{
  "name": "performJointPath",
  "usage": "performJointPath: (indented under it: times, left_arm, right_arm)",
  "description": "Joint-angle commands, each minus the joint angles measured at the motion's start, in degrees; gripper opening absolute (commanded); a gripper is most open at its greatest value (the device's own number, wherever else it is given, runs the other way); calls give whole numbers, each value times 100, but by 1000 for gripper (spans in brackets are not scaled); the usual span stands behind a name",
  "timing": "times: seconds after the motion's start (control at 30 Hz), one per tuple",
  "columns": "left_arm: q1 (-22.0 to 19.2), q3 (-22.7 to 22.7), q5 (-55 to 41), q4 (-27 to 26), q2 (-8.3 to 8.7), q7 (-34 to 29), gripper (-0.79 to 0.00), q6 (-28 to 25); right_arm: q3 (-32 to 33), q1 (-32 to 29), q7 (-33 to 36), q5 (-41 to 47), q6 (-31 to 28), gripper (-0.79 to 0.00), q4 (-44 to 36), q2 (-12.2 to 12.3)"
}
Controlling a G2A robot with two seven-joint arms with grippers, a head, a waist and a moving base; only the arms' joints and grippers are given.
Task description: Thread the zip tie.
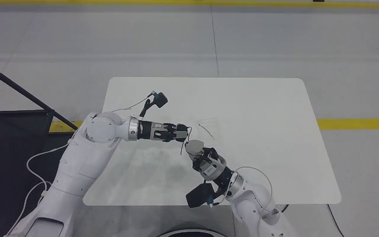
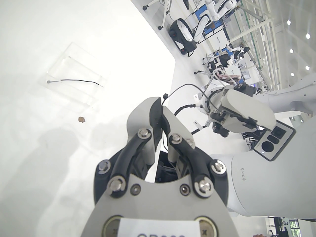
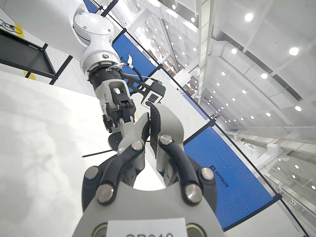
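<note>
Above the near half of the white table (image 1: 266, 118), my two arms meet over a single black zip tie (image 2: 165, 96), which hangs in the air between them and off the tabletop. My left gripper (image 2: 161, 106) is clamped on it: the strap runs down between the two pads, and the small square head pokes out just past the fingertips. From the head, the thin strap bends up in an open arc and comes down at my right gripper (image 3: 150, 114), which sits just beside the left one, tip turned toward tip. The right gripper's pads are pressed together on the strap too, and in its wrist view a pointed length of the tie sticks out sideways past the fingers, over the table. Whether that end has passed through the head, I cannot tell.

Near the grippers, toward the middle of the table, a clear tray (image 2: 74, 48) lies flat. A spare tie (image 2: 74, 81), also black, lies stretched out inside it, slightly curved at one end. A small brown scrap (image 2: 81, 119) rests on the bare table, just outside the tray's near corner.
</note>
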Motion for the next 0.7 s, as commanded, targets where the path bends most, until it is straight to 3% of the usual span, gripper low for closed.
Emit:
performJointPath:
  times: [0.0, 0.67]
  left_arm:
    - [0, 0, 0, 0, 0, 0, -785, 0]
    - [0, 0, 0, 0, 0, 0, -785, 0]
  right_arm:
    - [12, -20, -25, 12, 59, -785, -12, 4]
    - [54, -105, -148, -15, 242, -785, -71, 41]
